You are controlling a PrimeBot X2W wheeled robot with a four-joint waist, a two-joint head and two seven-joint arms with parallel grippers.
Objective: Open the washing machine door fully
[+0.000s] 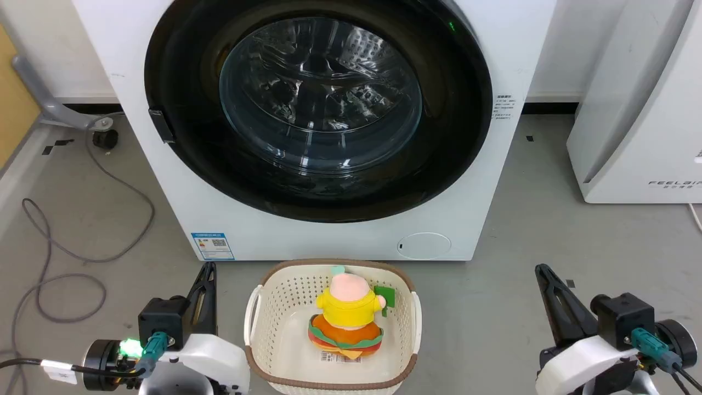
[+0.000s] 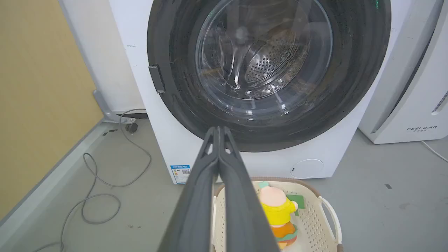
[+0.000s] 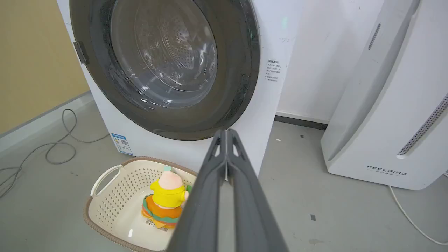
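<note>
The white washing machine (image 1: 307,236) fills the top of the head view, and its round door (image 1: 186,164) with glossy black rim lies flat against the front, closed. A small dark handle tab (image 1: 161,125) sits on the door's left edge. My left gripper (image 1: 208,270) rests low at the left, fingers shut and tips together, well short of the machine. Low at the right, my right gripper (image 1: 543,271) is likewise shut on nothing. In the left wrist view the shut fingertips (image 2: 218,130) overlap the lower rim of the door (image 2: 175,105). The right wrist view shows the door (image 3: 241,87) up left of its gripper (image 3: 225,132).
A cream perforated basket (image 1: 263,329) holding a plush toy (image 1: 346,318) stands on the floor right in front of the machine, between my grippers. A white FEELBIRD appliance (image 1: 636,120) stands at the right. Grey cable (image 1: 66,258) loops across the floor at the left.
</note>
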